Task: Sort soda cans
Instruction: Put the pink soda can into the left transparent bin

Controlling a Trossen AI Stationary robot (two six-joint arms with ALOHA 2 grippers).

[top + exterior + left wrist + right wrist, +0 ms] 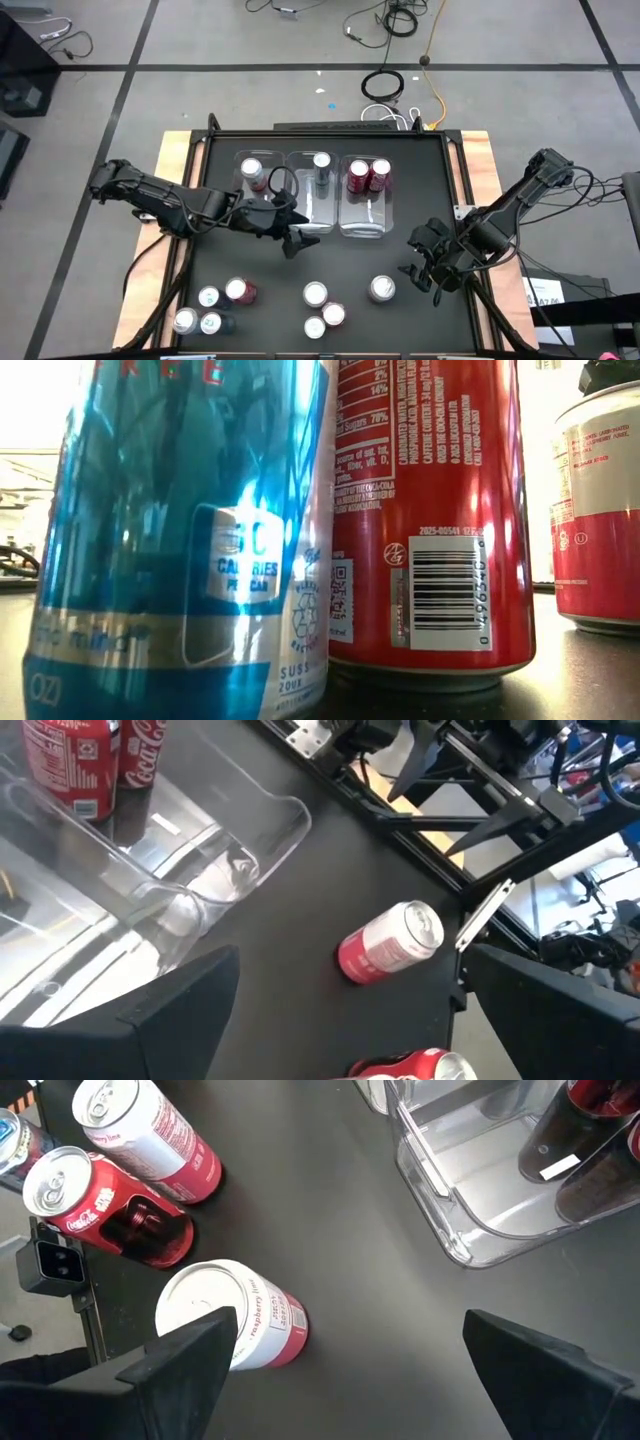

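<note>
Three clear plastic bins stand side by side near the far edge of the black desk, and we count four soda cans in them. We see one pinkish-red can in the left bin, one slim silver-topped can in the middle bin, and two red Coca-Cola cans touching each other at the far end of the right bin. In the left wrist view the near part of that right bin lies bare in front of the two red cans. Loose cans stand toward the near edge of the desk: a cluster of four at the near left, three close together in the near middle, and one pinkish-red and white can alone to the right of them. We find the left pincer just in front of the middle bin, its fingers spread wide and holding nothing. We see the right pincer near the right edge of the desk, beside the lone can, likewise spread wide and empty. From desk height a silver-blue can and a red can stand upright just beside each other, with a red and white can apart at the right.
</note>
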